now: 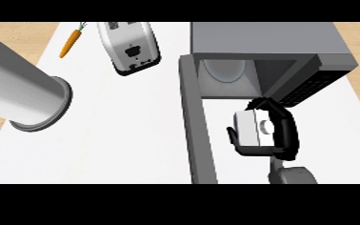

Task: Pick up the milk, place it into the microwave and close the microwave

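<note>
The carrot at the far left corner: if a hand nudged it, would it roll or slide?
The carrot looks slim, round and tapered, so it would likely roll, probably curving toward its thin end. It seems small beside the toaster, so probably light and easily pushed.

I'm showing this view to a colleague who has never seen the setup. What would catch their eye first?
Probably the right hand at lower right, its black fingers curled round the white milk carton just in front of the open microwave. The microwave's door swings out toward the viewer, showing the round plate inside. At upper left lie a toaster and a carrot.
</note>
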Robot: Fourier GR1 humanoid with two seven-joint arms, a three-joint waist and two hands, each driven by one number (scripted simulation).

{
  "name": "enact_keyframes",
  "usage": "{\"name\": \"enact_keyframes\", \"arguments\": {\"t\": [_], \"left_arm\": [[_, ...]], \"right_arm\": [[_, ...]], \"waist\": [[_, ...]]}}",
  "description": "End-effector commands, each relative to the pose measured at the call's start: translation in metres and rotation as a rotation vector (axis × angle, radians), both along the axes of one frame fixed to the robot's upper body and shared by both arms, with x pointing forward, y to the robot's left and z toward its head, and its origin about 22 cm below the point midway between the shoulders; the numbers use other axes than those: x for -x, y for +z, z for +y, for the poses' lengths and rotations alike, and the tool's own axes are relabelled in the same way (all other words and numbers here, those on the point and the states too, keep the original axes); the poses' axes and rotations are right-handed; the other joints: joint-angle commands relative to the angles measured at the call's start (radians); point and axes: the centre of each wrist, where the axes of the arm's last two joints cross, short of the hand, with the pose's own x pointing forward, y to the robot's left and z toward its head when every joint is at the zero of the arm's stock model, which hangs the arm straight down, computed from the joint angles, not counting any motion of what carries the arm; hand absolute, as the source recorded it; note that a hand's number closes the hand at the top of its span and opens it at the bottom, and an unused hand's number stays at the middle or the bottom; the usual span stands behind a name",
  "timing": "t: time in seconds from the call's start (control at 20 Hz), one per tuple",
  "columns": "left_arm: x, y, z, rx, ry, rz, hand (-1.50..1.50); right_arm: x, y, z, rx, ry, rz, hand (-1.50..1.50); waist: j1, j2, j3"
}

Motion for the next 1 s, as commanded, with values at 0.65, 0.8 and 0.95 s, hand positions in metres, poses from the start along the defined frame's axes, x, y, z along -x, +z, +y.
{"name": "enact_keyframes", "arguments": {"t": [0.65, 0.8, 0.95], "left_arm": [[0.003, -0.006, 0.013, -0.002, 0.006, 0.015, -1.50], [0.002, 0.002, 0.027, -0.018, -0.018, 0.017, -1.50], [-0.001, -0.002, 0.026, -0.012, -0.019, -0.002, -1.50]], "right_arm": [[-0.098, -0.021, 0.033, 0.087, -0.127, 0.135, 1.50], [-0.110, -0.027, 0.048, 0.129, -0.150, 0.164, 1.50], [-0.128, -0.018, 0.045, 0.192, -0.181, 0.169, 1.50]], "waist": [[0.018, 0.008, 0.001], [0.033, 0.012, 0.002], [0.048, 0.018, 0.002]]}}
